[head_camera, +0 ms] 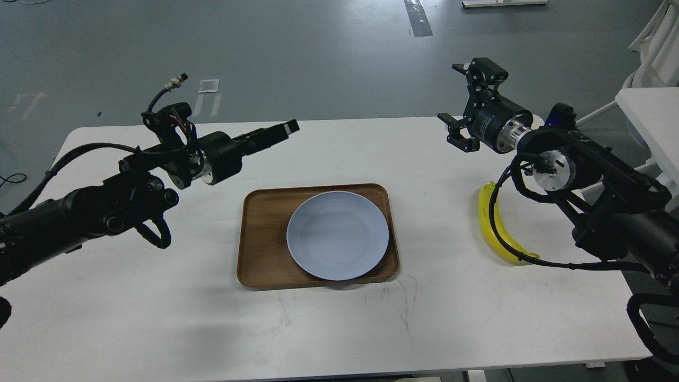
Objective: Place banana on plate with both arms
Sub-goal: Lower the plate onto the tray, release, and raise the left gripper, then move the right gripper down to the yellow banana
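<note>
The pale blue-grey plate [338, 235] lies flat on the right part of the brown wooden tray [261, 239]. The yellow banana [486, 218] lies on the white table to the right of the tray, partly crossed by a black cable of my right arm. My left gripper [284, 129] is raised above the table behind the tray's left half, clear of the plate; its fingers look like one dark bar, so I cannot tell them apart. My right gripper [460, 101] is open and empty, held high over the table's far right, behind the banana.
The white table [159, 318] spreads around the tray. A white piece of furniture [650, 114] stands past the table's right edge, close to my right arm. Grey floor lies beyond the far edge.
</note>
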`<state>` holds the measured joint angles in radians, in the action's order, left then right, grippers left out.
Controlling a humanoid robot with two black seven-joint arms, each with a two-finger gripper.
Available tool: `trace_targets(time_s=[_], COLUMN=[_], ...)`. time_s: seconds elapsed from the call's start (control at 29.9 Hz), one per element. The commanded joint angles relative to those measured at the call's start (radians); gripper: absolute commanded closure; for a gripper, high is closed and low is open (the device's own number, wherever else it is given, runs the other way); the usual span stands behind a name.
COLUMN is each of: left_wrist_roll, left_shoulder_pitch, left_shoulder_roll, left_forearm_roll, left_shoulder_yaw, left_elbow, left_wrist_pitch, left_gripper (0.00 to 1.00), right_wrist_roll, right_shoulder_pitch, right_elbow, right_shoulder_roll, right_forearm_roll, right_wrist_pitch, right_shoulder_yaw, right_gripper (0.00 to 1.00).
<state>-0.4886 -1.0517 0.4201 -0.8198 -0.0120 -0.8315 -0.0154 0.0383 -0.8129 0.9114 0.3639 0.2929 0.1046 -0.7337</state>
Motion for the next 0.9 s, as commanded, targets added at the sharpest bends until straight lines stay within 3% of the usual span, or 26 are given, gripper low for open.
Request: trace_targets(time_s=[0.0,0.1,0.17,0.2,0.23,0.33,0.44,0.57,0.7,0.87], left_wrist_roll=[0.0,0.014,0.189,0.237,0.327,0.418,0.429,0.429,0.429,0.427], left_shoulder_pitch=[-0.037,-0.042,-0.03,-0.025,-0.012,0.031,0.065,0.075,0.087,0.099], left_shoulder_roll=[0.017,0.017,0.019,0.019,0.02,0.02,0.023,0.043,0.051,0.055], left_forearm_roll=[0.27,0.408,0.522,0.551,0.598,0.651,0.653,0.653,0.651,0.648], left_shoulder_yaw=[0.04,0.081,0.17,0.197,0.255,0.352,0.42,0.431,0.431,0.431], left_elbow=[0.002,0.003,0.003,0.002,0.0,-0.009,-0.026,-0.043,-0.046,-0.067], left_wrist_pitch=[0.026,0.07,0.083,0.083,0.086,0.103,0.149,0.175,0.175,0.17], left_gripper=[0.02,0.02,0.02,0.02,0.02,0.02,0.02,0.02,0.02,0.02], right_wrist_roll=[-0.001,-0.012,-0.02,-0.024,-0.037,-0.082,-0.13,-0.129,-0.054,-0.032], right_shoulder_pitch=[-0.006,-0.009,-0.014,-0.017,-0.02,-0.026,-0.025,-0.02,-0.003,-0.005], right_elbow=[0.011,0.02,0.041,0.047,0.055,0.058,0.067,0.096,0.176,0.279], right_shoulder_roll=[0.001,0.018,0.058,0.064,0.075,0.098,0.127,0.132,0.165,0.328], right_forearm_roll=[0.034,0.149,0.292,0.326,0.398,0.542,0.684,0.709,0.715,0.758], right_wrist_pitch=[0.003,0.004,0.004,0.004,0.004,0.003,-0.006,-0.035,-0.107,-0.144], right_shoulder_yaw=[0.022,0.056,0.095,0.108,0.134,0.193,0.244,0.278,0.387,0.465], right_gripper=[0.0,0.03,0.04,0.04,0.04,0.04,0.03,0.04,0.04,0.04])
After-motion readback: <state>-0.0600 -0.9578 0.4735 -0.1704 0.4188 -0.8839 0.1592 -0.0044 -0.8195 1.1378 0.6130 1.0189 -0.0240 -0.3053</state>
